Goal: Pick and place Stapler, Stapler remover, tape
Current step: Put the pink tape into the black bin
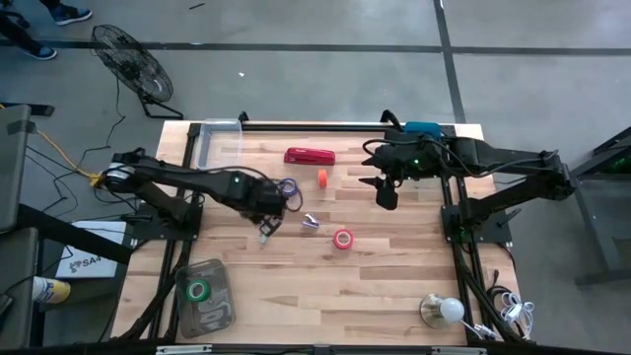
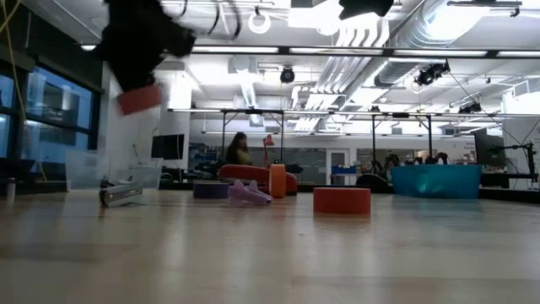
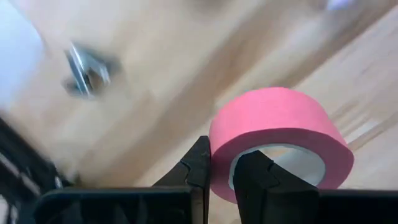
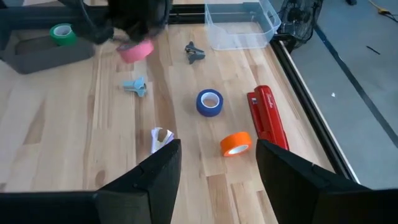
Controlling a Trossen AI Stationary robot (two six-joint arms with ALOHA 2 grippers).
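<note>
My left gripper (image 3: 222,163) is shut on a pink tape roll (image 3: 280,127), which is lifted above the table's middle left (image 2: 139,100). In the high view the left gripper (image 1: 266,213) hides the roll. My right gripper (image 4: 217,162) is open and hovers over the table's right far part (image 1: 385,193), touching nothing. The red stapler (image 1: 310,156) lies flat near the far edge. An orange roll (image 1: 322,178), a purple-blue roll (image 1: 288,187) and a red roll (image 1: 342,239) rest on the wood. A green roll (image 1: 200,290) lies in a grey tray (image 1: 222,311). My left gripper pinches the pink roll's wall (image 3: 219,140), with one finger (image 3: 256,177) inside the open centre and the other finger (image 3: 194,165) outside. The fingers come from above. The roll is lifted clear of the table and sits tilted below the gripper (image 2: 139,100).
A clear bin (image 1: 217,143) stands at the far left corner. Small claw-shaped removers lie on the wood: a pale one (image 1: 311,223), a light blue one (image 1: 264,237) and a dark one (image 4: 194,52). A lamp bulb (image 1: 444,310) sits near the right near corner.
</note>
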